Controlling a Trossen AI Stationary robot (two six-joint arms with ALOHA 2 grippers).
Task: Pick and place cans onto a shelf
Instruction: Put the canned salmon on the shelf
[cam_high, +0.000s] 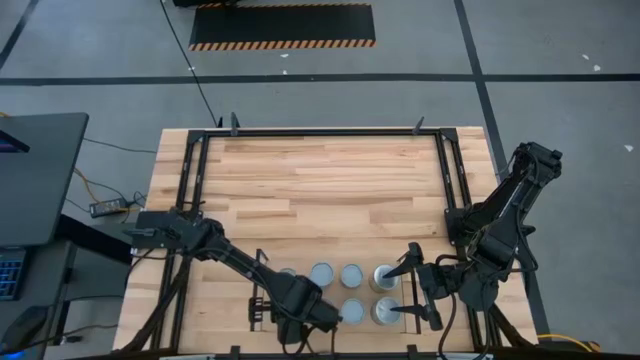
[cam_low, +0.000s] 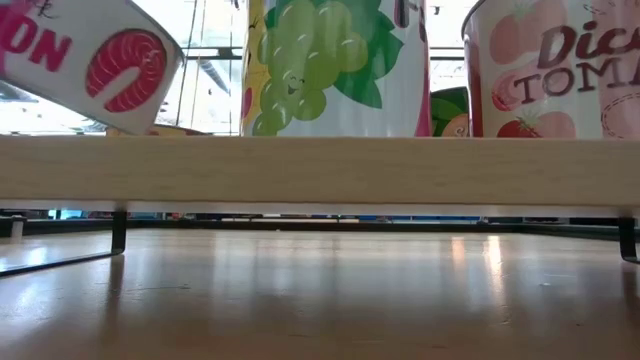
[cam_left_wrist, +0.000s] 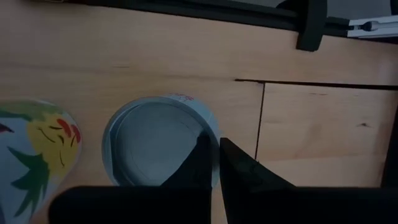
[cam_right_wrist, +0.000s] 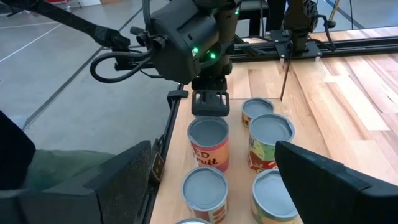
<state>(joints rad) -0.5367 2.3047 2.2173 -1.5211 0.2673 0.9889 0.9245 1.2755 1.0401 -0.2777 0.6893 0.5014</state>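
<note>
The table (cam_high: 320, 190) of pale wood is carrying a large black outer frame (cam_high: 320, 132), and most of its planks are lying bare, well beyond the fingers of either arm. The shelf (cam_low: 320, 170) is showing in the low view as a light-wood board on thin dark legs, with labelled cans standing on it.

The cans (cam_high: 352, 274) are standing in two short rows near the table's front edge. In the right wrist view six tops are showing, two of them only in part; the high view does not let me count all eight.

The right gripper (cam_high: 412, 287) is hovering at the right end of the rows with its fingers wide apart and nothing between them. One finger is hanging above the outer can of the far row (cam_high: 384, 277), the other above the outer can of the near row (cam_high: 385, 311).

The left gripper (cam_right_wrist: 210, 103) is hanging at the other end of the rows, its fingers pressed together and holding nothing. Directly under its fingertips a grey can top (cam_left_wrist: 160, 148) is showing, with a fruit-printed can (cam_left_wrist: 31, 149) just beside it.

Judging by this, the placing step does not look finished, and both grippers are standing free of the cans. Any next move would call for lifting clear without knocking the close-packed neighbours.
</note>
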